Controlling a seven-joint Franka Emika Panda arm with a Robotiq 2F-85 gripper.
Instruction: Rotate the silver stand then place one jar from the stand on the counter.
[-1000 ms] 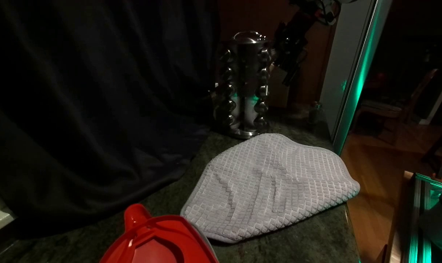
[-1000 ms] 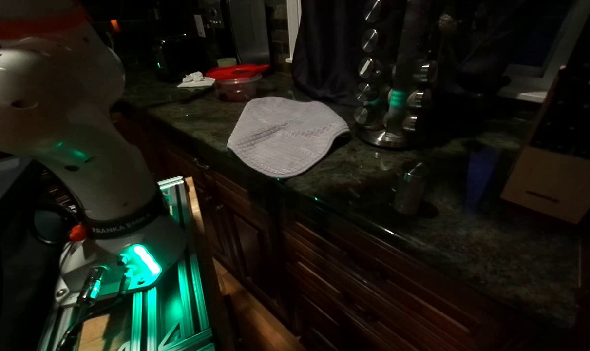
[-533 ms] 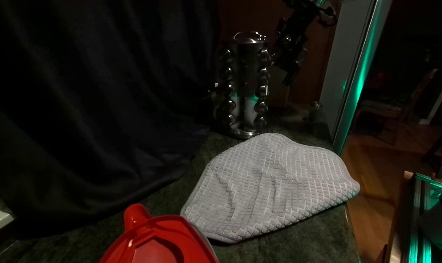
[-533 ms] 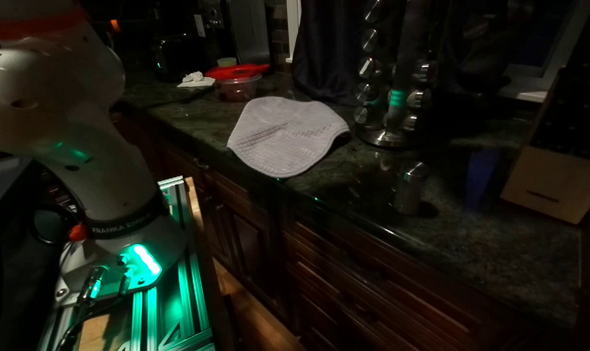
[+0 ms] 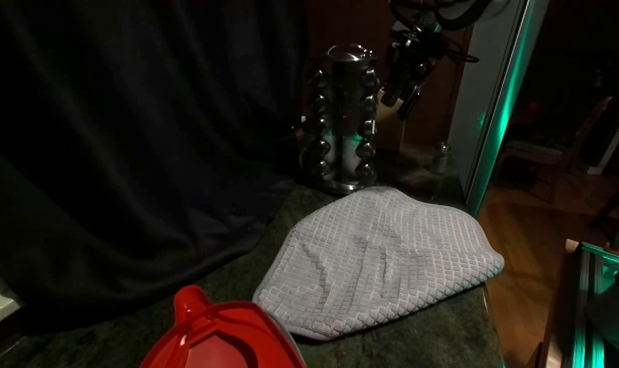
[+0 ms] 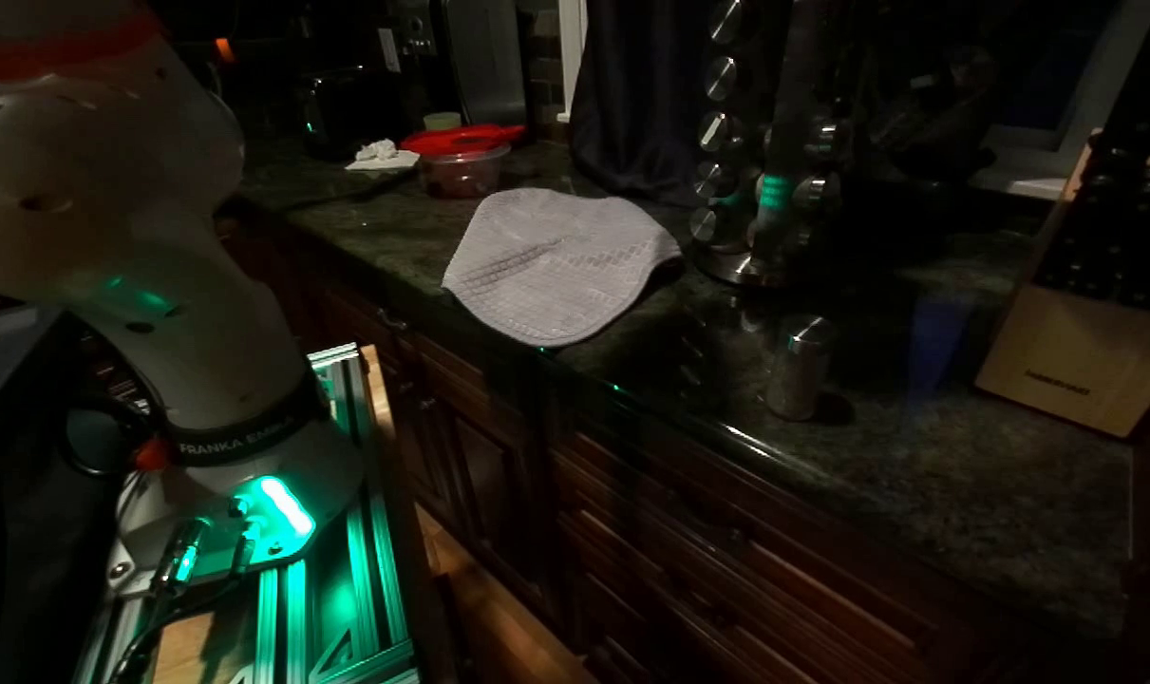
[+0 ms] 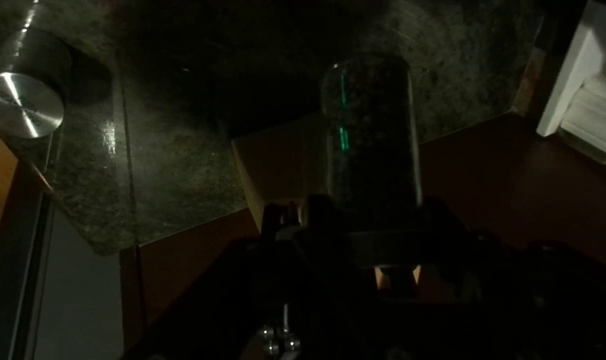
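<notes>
Only the wrist view plainly shows the gripper (image 7: 375, 215) clamped around a glass jar (image 7: 370, 135) (contents too dark to tell); only the exterior views show the silver stand (image 5: 345, 117), upright on the counter (image 6: 964, 484) near the pale cloth (image 5: 386, 255).

The robot arm (image 6: 180, 247) is big and greyish white, with fat, smooth shapes and small dark dots (image 6: 140, 328). High up it has a red-orange stripe (image 6: 62, 55). Low down, a black band (image 6: 242, 438) says FRANKA EMIKA in pale grey. The base (image 6: 326, 470) has a bright green light (image 6: 286, 505), a silver screw (image 6: 119, 571) and a shiny plug (image 6: 180, 559). The gripper (image 7: 375, 212) is black, with loopy dark cables (image 5: 460, 23) above it.
</notes>
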